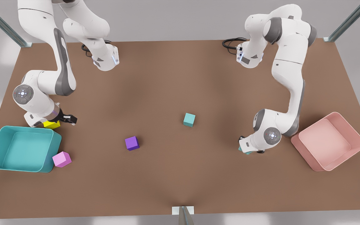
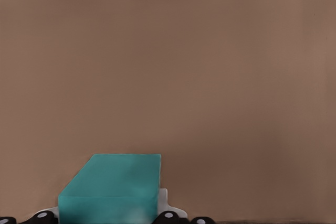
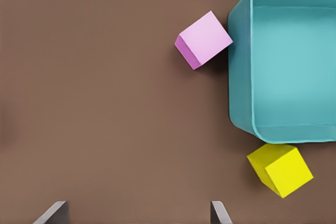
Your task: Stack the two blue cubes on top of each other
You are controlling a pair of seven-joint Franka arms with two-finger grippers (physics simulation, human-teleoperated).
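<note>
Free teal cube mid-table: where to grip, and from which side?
Take the loose blue cube by two opposite side faces, straight down from above. It sits flat and slightly turned with nothing beside it, so yaw to match its faces. The left end effector is at the other blue cube; the right end effector, open, is by the yellow cube.
</note>
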